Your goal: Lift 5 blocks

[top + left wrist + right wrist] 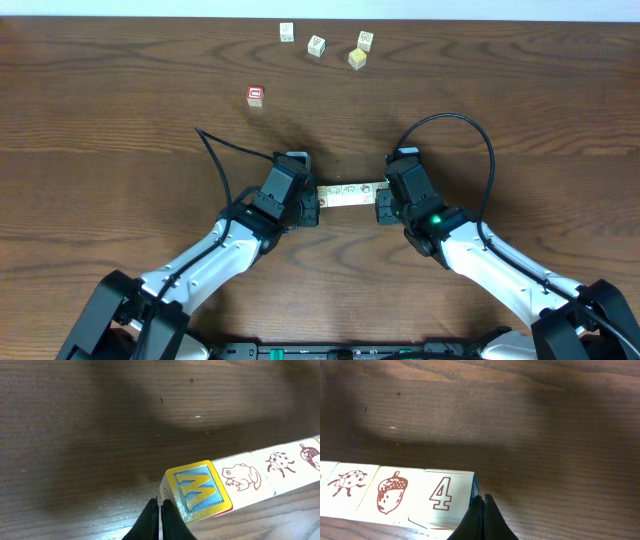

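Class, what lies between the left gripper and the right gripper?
A straight row of blocks, set end to end, fills the gap between the left gripper and the right gripper. The overhead view shows it.

five cream blocks (350, 193) touch end to end in one straight row, pictures up.

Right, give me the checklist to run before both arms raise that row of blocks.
1. Five blocks in the row: ok. They are the W block, frog block, ladybird block, acorn block and 4 block.
2. Row straight, no gaps showing: ok.
3. Tips of the shut left gripper at the W block's end: ok.
4. Tips of the shut right gripper at the 4 block's end: ok.
5. Squeeze firm enough to carry the row: cannot tell.
6. The red cube and loose cubes well away from the row: ok.
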Tool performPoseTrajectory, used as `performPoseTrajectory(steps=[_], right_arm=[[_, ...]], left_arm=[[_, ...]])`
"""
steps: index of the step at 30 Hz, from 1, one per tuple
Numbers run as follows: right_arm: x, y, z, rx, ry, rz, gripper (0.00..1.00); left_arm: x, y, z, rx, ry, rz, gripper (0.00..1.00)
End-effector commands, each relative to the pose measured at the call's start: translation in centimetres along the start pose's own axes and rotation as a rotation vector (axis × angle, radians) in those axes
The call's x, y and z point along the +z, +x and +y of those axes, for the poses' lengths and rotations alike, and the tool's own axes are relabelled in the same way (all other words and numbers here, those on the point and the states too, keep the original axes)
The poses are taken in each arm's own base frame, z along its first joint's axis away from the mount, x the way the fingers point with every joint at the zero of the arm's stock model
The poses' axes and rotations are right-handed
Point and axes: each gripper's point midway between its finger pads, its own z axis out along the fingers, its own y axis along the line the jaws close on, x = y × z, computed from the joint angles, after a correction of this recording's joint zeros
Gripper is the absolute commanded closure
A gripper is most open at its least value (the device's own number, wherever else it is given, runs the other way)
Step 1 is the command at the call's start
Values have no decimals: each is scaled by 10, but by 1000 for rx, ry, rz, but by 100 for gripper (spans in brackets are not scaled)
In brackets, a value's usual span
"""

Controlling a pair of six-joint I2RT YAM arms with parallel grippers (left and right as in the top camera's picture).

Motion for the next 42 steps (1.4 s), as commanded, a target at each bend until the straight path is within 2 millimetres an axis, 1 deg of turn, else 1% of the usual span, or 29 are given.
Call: performPoseTrajectory(steps=[1, 9, 18, 29, 33, 42], right_arm=[[-18, 4, 82, -31, -353, 62, 99], [-18, 6, 85, -25, -367, 75, 99], [-6, 14, 84, -25, -360, 106, 99], [-6, 14, 84, -26, -360, 103, 99], [-6, 14, 84, -26, -356, 101, 99], [-4, 14, 83, -26, -352, 104, 99]], left_arm=[[-15, 1, -81, 72, 306, 43, 93], [-15, 1, -81, 72, 306, 43, 93], [-14, 4, -79, 69, 298, 56, 93], [-13, 7, -77, 66, 292, 67, 93], [-13, 10, -81, 74, 295, 72, 93], [-6, 17, -78, 68, 268, 89, 92]])
